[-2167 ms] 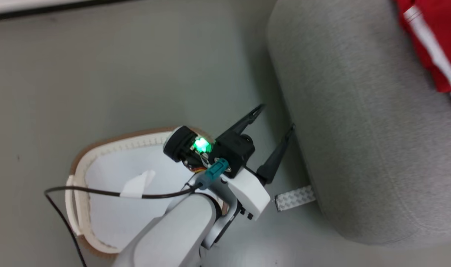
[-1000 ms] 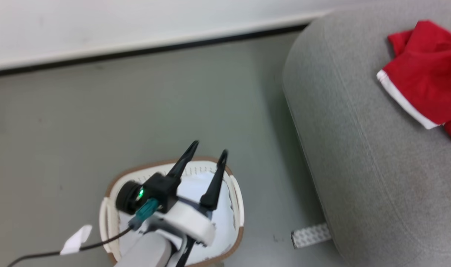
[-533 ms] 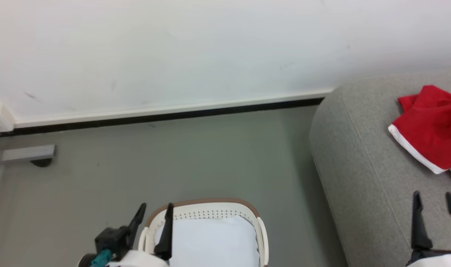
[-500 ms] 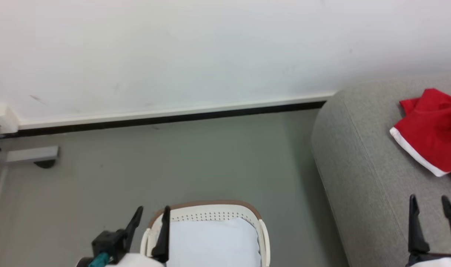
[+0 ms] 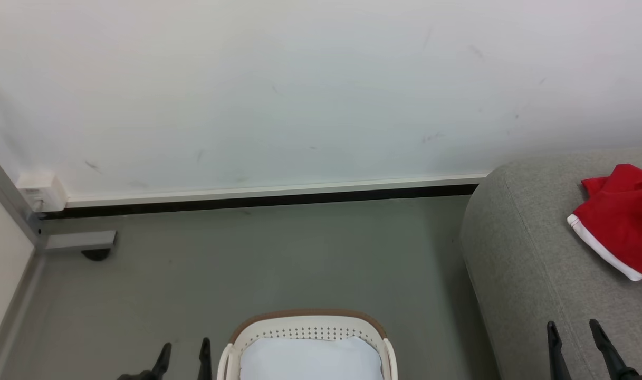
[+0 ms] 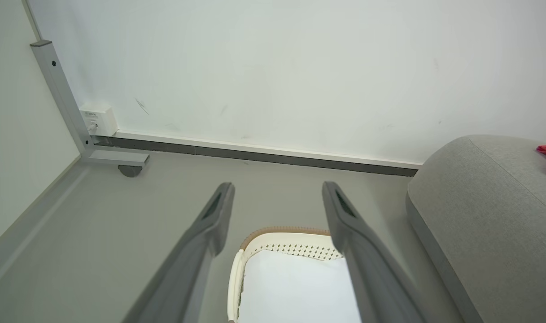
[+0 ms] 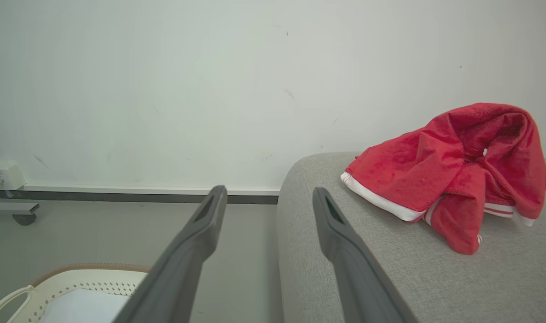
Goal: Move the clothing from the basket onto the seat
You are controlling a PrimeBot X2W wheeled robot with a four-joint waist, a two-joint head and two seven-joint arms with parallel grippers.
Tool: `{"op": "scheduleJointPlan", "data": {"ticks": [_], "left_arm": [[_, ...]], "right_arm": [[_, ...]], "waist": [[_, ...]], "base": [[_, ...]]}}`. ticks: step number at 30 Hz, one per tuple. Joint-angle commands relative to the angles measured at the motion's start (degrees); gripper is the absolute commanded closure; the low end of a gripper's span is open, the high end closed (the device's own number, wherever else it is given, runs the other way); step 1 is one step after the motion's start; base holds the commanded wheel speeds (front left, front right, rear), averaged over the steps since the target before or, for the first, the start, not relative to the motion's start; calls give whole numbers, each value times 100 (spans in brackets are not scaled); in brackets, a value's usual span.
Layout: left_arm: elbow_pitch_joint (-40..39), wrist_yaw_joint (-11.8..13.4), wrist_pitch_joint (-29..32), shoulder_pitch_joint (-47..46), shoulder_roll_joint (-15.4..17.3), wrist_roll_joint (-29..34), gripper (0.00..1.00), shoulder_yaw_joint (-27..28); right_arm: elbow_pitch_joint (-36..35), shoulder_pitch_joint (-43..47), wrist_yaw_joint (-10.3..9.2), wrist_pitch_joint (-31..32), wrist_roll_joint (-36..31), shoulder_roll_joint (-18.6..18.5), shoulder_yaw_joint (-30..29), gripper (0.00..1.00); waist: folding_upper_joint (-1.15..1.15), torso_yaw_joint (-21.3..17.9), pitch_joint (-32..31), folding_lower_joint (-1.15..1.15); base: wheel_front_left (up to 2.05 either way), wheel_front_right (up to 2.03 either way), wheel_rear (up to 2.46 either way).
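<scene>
The red clothing (image 5: 624, 219) with white striped hems lies heaped on the grey seat (image 5: 532, 274) at the right; the right wrist view shows the same clothing (image 7: 456, 175) bunched on the seat (image 7: 389, 269). The white basket (image 5: 307, 330) with a brown rim stands on the floor at bottom centre, holding a pale liner sheet (image 5: 310, 361). My left gripper (image 5: 183, 351) is open just left of the basket. My right gripper (image 5: 574, 330) is open over the seat's front part, apart from the clothing. In the left wrist view the basket (image 6: 295, 237) sits between the spread fingers.
A white wall with a dark skirting strip (image 5: 262, 200) runs behind the grey floor. A grey metal frame leg on a caster (image 5: 83, 244) and a small white box (image 5: 41, 192) stand at the far left corner. Open floor (image 5: 278, 253) lies between basket and wall.
The head camera has tilted up, showing more wall. Both grippers have dropped toward the picture's bottom edge and the right one has opened. The left arm has pulled back off the basket.
</scene>
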Motion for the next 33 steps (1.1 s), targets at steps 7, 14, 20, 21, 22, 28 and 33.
{"op": "scheduleJointPlan", "data": {"ticks": [7,14,20,21,22,28,33], "left_arm": [[83,-192,-4,119,-173,267,0,357],[102,-366,-4,32,-298,480,0,547],[122,-454,-4,-8,-367,563,0,644],[116,-459,-4,-23,-375,585,0,650],[113,-459,-4,-34,-378,586,0,660],[102,-485,-4,-64,-399,629,0,710],[149,-495,-4,-74,-407,606,0,740]], "right_arm": [[76,70,-15,4,83,2,236,0],[95,-105,-15,5,120,-1,446,0],[93,-197,-15,5,130,-1,535,0],[89,-220,-14,4,121,0,543,0],[84,-241,-15,4,113,0,546,0],[102,-255,-15,5,128,0,564,0],[118,-261,-14,5,156,0,577,0]], "waist": [[0,3,-61,1],[0,8,-20,1],[0,32,35,1],[0,41,52,1],[0,47,68,1],[0,74,132,1],[0,88,161,1]], "base": [[0,0,0],[0,0,0],[0,0,0],[0,0,0],[0,0,0],[0,0,0],[0,0,0]]}}
